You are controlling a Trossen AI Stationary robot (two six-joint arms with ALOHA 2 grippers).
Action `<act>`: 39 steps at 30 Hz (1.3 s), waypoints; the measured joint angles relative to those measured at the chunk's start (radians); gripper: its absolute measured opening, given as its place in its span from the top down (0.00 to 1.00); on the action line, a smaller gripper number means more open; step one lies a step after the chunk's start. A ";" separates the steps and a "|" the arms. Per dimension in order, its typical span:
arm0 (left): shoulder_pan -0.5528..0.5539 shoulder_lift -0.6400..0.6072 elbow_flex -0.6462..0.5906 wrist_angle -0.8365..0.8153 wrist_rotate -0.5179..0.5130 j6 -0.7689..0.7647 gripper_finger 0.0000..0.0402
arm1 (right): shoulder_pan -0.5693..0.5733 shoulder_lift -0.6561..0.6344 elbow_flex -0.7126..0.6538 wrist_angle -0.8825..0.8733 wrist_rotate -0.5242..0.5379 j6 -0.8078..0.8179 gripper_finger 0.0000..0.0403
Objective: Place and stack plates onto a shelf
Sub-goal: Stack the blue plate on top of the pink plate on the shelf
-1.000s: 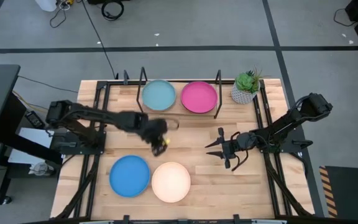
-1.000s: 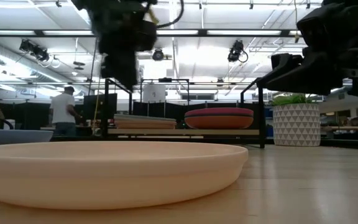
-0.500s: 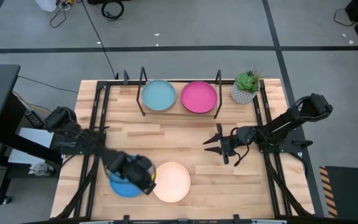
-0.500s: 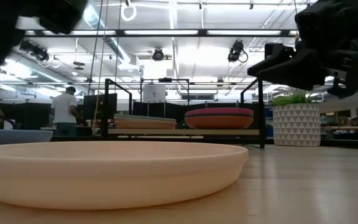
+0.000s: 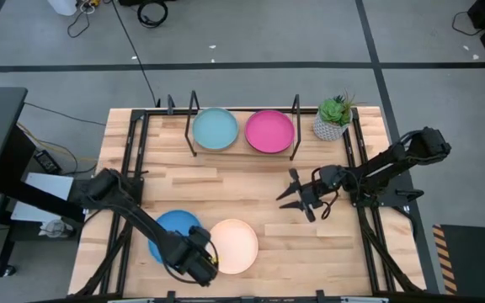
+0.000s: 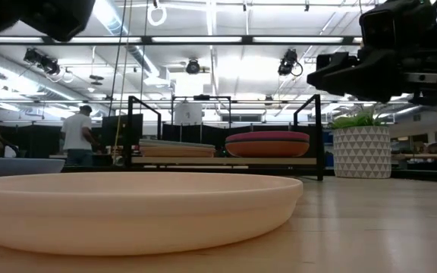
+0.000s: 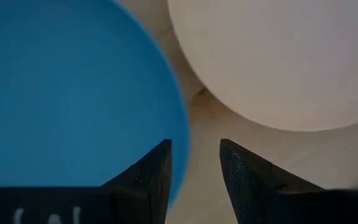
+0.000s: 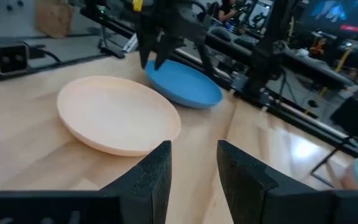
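A bright blue plate [image 5: 171,231] and a cream plate [image 5: 234,246] lie side by side near the table's near edge. On the shelf [image 5: 242,150] at the far edge sit two stacks, topped by a light blue plate [image 5: 215,129] and a magenta plate [image 5: 269,130]. My left gripper [image 5: 199,263] is open and points down. In the left wrist view its fingers [image 7: 159,177] straddle the blue plate's rim [image 7: 182,140] on the side facing the cream plate [image 7: 272,56]; I cannot tell whether they touch it. My right gripper [image 5: 297,198] hangs open over the table's middle right.
A small potted plant [image 5: 335,116] stands right of the shelf at the far edge. Black rails run along the table's left and right sides. Bare wood lies between the shelf and the two near plates. A person [image 6: 74,136] stands in the room beyond.
My left arm has swung from the table's middle, in front of the shelf, toward the near edge and come down over the blue plate's rim beside the cream plate. My right gripper has risen slightly. The plates have stayed put.
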State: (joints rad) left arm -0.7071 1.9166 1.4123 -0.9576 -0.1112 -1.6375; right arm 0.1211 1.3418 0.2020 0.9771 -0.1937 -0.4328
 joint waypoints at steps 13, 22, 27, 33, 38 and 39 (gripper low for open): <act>-0.004 0.130 0.063 -0.073 0.101 0.088 0.70 | 0.051 0.000 -0.003 -0.064 -0.018 0.076 0.67; 0.074 0.097 0.222 -0.279 0.095 0.382 0.98 | 0.088 0.000 -0.046 -0.041 -0.009 0.111 0.67; 0.162 0.095 0.370 -0.355 -0.011 0.673 0.99 | 0.089 0.000 -0.072 -0.028 -0.006 0.162 0.67; 0.227 0.095 0.376 -0.367 -0.081 0.563 0.96 | 0.112 0.000 -0.122 -0.022 0.103 0.261 0.67; 0.201 0.107 0.277 -0.336 0.020 0.471 0.83 | 0.150 0.000 -0.146 0.025 0.195 0.275 0.67; 0.190 0.106 0.270 -0.335 0.044 0.449 0.79 | 0.156 0.000 -0.146 0.039 0.198 0.267 0.67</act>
State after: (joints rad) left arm -0.5170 2.0225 1.6821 -1.2922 -0.0667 -1.1887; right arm 0.2771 1.3415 0.0563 1.0159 0.0044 -0.1661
